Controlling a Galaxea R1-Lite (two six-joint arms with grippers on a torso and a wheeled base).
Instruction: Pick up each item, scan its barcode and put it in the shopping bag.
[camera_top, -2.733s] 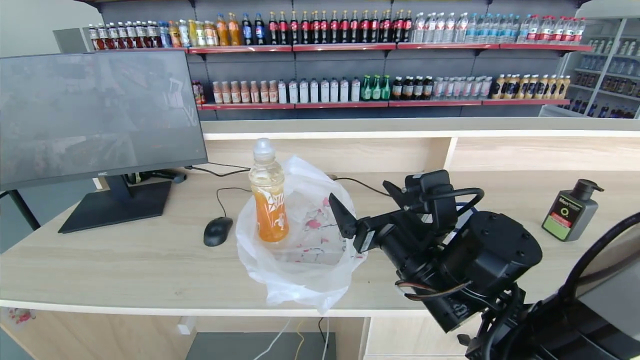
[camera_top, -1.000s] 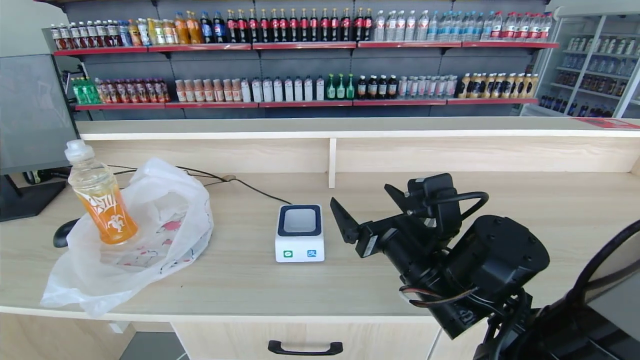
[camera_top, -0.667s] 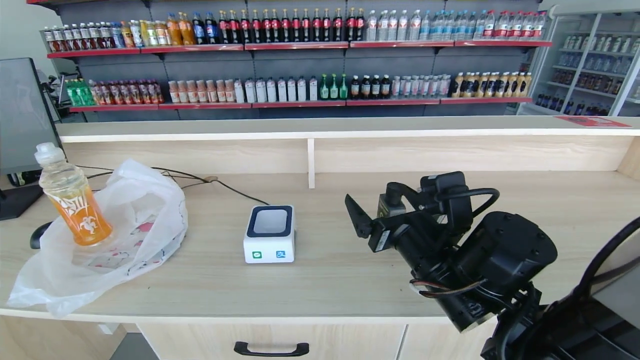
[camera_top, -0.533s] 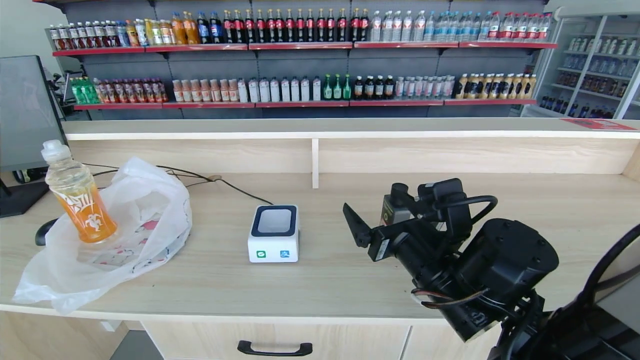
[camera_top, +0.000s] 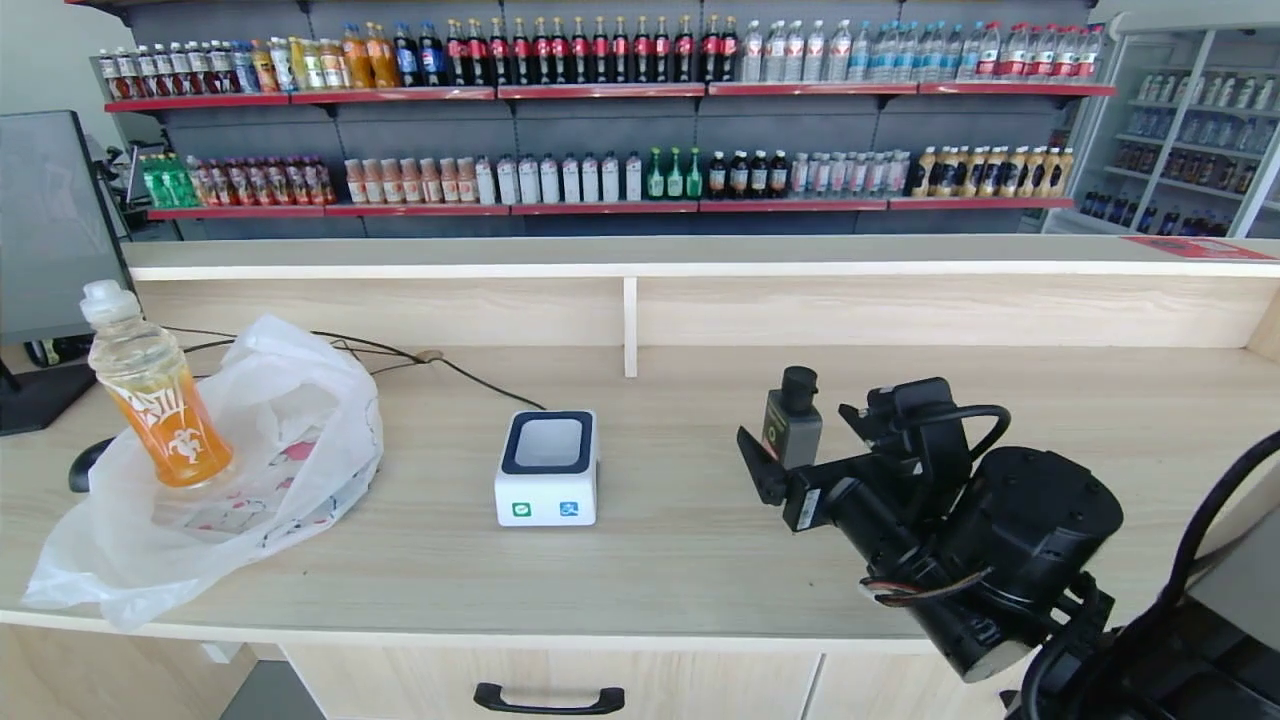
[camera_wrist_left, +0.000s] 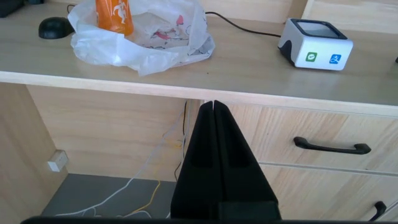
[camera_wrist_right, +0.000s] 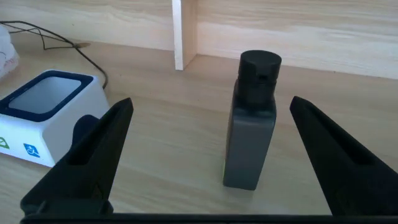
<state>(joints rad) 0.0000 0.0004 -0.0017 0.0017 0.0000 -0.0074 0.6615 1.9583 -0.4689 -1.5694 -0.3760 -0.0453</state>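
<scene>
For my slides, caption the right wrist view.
Open right tool faces an upright grey pump bottle; white scanner nearby.

Shop checkout: red-edged wall shelves (camera_top: 600, 93) of bottled drinks (camera_top: 560, 180) behind a light wooden counter (camera_top: 700, 540) bearing a white square scanner box (camera_top: 547, 468).

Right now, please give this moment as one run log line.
right gripper open, facing upright pump bottle, no contact | left gripper shut, below counter edge | orange drink bottle standing in shopping bag | scanner on counter
</scene>
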